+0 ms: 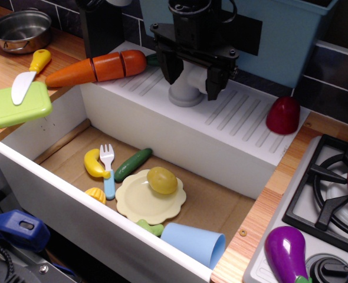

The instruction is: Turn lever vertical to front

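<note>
My black gripper [191,75] hangs over the white ribbed drainboard [245,127] behind the sink. Its two fingers [214,82] stand on either side of a light-grey curved piece, the lever [193,72], with no gap showing on either side. The lever joins the grey tap column, whose flared round base [184,97] rests on the drainboard just below. The gripper body hides the top of the lever, so I cannot tell which way it points.
A toy carrot [100,68] lies left of the tap and a red pepper half [283,115] to its right. The sink [56,156] holds a fork, banana, cucumber, yellow plate [133,203] and blue cup [194,243]. A stove with an aubergine [286,253] stands at the right.
</note>
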Controlling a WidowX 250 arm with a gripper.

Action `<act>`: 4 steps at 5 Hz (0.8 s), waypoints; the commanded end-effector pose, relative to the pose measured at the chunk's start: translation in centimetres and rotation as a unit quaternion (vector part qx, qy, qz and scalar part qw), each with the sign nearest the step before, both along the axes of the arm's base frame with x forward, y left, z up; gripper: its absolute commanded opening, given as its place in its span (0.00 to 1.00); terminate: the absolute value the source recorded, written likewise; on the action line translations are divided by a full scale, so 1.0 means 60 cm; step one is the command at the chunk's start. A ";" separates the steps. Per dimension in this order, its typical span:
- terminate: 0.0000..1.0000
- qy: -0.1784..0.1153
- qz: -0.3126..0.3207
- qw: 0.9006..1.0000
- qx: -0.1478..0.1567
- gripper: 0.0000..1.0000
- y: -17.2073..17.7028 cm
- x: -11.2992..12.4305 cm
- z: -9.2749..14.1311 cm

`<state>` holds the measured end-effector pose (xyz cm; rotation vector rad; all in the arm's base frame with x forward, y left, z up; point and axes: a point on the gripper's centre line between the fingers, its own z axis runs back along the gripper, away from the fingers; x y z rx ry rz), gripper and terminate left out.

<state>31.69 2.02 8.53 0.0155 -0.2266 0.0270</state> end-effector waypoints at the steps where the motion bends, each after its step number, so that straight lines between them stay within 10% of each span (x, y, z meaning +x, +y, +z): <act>1: 0.00 0.000 0.000 1.000 0.000 1.00 0.000 0.000 0.000; 4: 0.00 -0.072 -0.030 0.996 0.040 1.00 -0.019 0.072 0.042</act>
